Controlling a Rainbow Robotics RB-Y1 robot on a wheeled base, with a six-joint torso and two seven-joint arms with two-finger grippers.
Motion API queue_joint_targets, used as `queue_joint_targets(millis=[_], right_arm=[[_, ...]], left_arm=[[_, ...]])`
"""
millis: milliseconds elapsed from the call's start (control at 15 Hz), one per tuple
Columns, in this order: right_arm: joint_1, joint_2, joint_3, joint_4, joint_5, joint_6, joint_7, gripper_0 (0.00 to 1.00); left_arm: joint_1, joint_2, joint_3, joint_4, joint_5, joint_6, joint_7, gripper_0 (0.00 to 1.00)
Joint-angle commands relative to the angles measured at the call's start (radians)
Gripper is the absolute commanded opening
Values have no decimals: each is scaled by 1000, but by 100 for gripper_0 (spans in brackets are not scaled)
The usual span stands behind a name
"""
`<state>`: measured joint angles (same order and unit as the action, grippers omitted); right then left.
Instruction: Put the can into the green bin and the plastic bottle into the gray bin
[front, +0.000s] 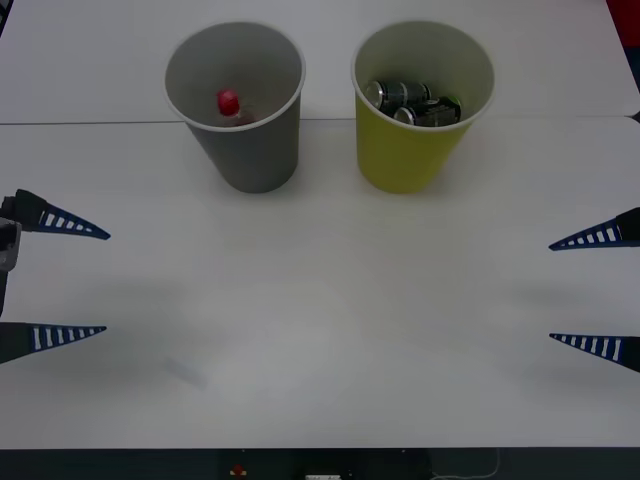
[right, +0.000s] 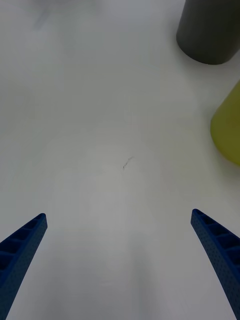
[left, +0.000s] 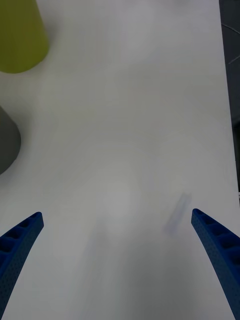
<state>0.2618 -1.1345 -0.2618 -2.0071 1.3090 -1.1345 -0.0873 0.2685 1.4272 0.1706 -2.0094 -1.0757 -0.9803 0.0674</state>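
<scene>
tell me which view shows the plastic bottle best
The front view. It looks down into the gray bin, where the plastic bottle shows its red cap against the pale inside. The right wrist view and the left wrist view catch the gray bin's outer wall from the side, so they reveal nothing of the bottle inside.

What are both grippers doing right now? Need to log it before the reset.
Left gripper: open, holding nothing, at the table's left edge.
Right gripper: open, holding nothing, at the table's right edge.
</scene>
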Motion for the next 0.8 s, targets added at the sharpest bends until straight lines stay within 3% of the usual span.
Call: queue_joint_targets(millis=[67,333,800], right_arm=[[0,0,0,0,0,0,0,100],[0,0,0,0,0,0,0,100],[0,0,0,0,0,0,0,100]], left_arm=[[0,-11,0,0,-4,-3,0,100],[0,-54,0,0,-20,-24,3,100],[1,-62,0,1,-38,-24,9,100]])
